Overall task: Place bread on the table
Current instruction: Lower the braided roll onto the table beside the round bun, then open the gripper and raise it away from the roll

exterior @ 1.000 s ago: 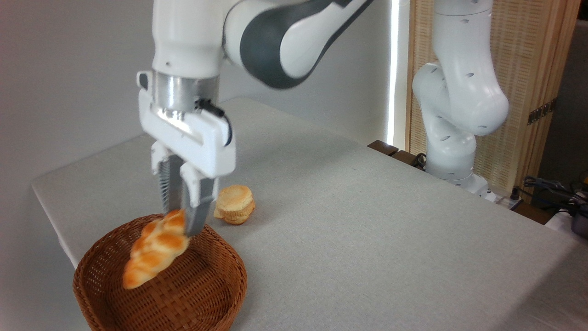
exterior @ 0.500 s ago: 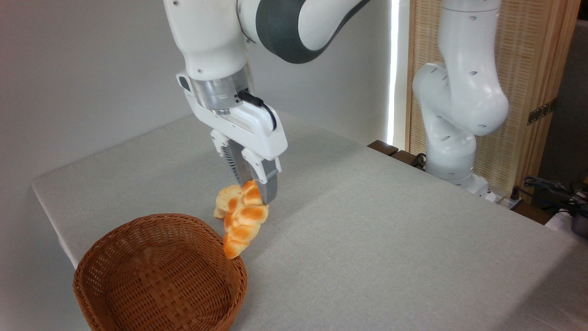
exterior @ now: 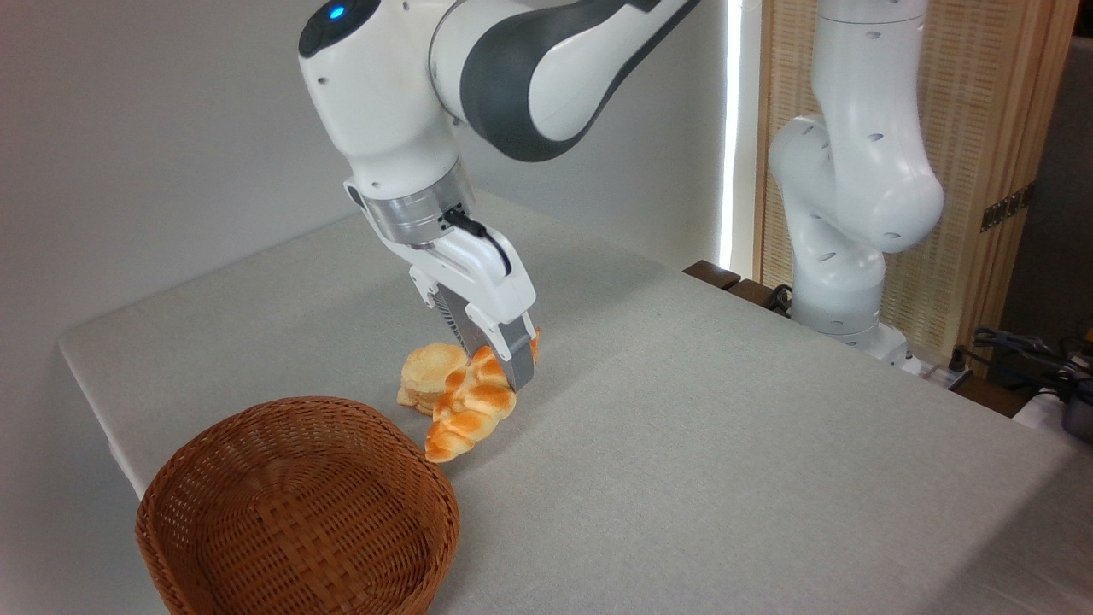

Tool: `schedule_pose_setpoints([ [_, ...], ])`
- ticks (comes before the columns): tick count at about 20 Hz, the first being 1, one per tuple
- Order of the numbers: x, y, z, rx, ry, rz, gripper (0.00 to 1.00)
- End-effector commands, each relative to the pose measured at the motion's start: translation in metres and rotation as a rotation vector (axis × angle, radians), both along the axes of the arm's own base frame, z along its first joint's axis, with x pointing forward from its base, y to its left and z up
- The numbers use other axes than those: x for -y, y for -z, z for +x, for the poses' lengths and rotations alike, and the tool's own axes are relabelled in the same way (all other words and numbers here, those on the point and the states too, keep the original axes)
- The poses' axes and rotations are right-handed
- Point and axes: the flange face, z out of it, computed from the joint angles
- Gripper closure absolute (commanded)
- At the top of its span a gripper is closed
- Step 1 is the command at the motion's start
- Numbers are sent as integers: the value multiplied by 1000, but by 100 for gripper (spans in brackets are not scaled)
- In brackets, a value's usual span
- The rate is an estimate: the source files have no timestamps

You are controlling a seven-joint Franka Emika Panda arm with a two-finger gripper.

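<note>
Single fixed camera: tool [exterior: 504,363] is around the upper end of the bread [exterior: 470,412], fingers opening to release it. Arm has been swinging the loaf out of the wicker basket [exterior: 299,512] over the last second; a second ago it was hanging over the basket, half a second ago it was crossing the rim, now it is clear of it and sitting low over the table [exterior: 726,410], right of the basket. Lower tip of the loaf is looking like it is touching or just about touching the table; can't tell for sure from this angle. Loaf is lying tilted, just beside the small round bun [exterior: 424,376], partly overlapping it in view. Basket is now showing empty. Judging the transfer as nearly done: transport is finished, what's remaining is to finish opening the fingers and retracting upward. Risk: loaf is rolling against the bun on release, minor.
</note>
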Motion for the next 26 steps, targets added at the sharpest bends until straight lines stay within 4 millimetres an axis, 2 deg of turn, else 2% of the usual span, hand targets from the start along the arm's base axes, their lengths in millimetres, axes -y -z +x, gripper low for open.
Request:
schedule_pose_setpoints([
  [1, 9, 8, 0, -25, 10, 0, 0],
  [7, 9, 9, 0, -28, 11, 0, 0],
  [10, 10, 3, 4, -2, 12, -3, 0],
  [11, 8, -4, 4, 16, 11, -4, 0],
  [14, 6, -43, 12, 122, 14, -15, 0],
  [18, -2, -88, 24, 336, -5, -40, 0],
  [21, -14, -92, 25, 348, -20, -32, 0],
  [26, -13, -82, 28, 330, -9, -8, 0],
])
